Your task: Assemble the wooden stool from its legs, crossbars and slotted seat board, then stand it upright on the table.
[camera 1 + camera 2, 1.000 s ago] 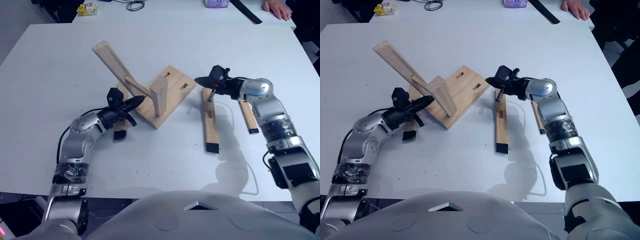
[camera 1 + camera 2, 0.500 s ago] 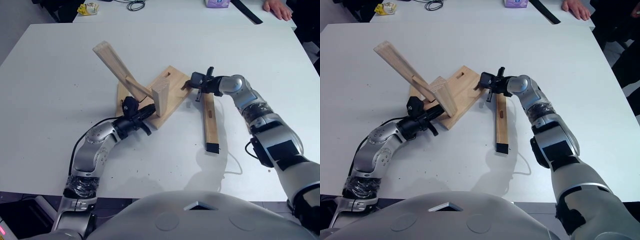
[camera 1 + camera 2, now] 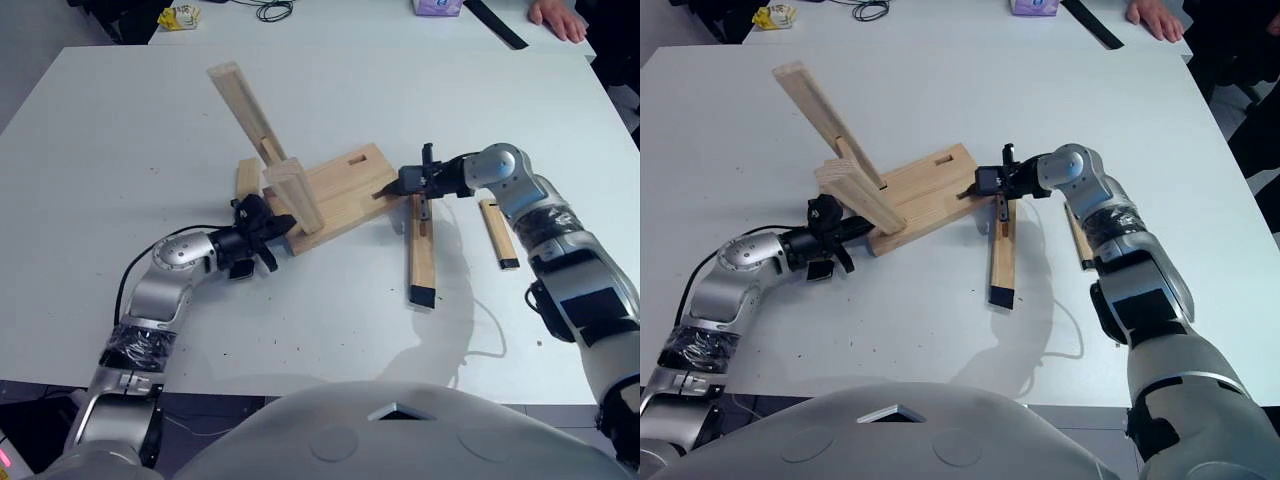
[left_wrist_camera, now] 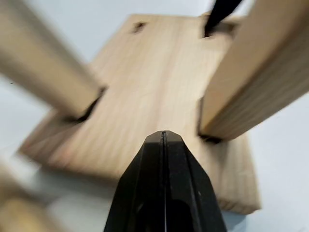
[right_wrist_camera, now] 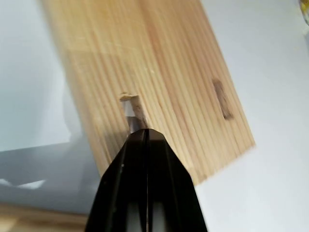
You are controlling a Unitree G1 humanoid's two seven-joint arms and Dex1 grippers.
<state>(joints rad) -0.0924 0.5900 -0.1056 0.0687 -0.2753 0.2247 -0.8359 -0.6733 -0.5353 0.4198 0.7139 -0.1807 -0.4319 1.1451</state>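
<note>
My left gripper (image 3: 270, 222), fingers pressed together on nothing, sits at the near-left edge of the pale slotted wooden seat board (image 3: 340, 185). The board lies on the white table (image 3: 120, 120) with a tall tilted wooden leg (image 3: 250, 115) and a shorter wooden leg (image 3: 298, 198) slotted in. My right gripper (image 3: 392, 187), also closed and empty, pokes the board's right-hand slot. Pushing from both ends could skid the board or topple a leg. The loose black-capped wooden leg (image 3: 421, 250) just beside it could be knocked.

seat board (image 3: 930, 186), right end effector (image 3: 966, 192) alongside
</note>
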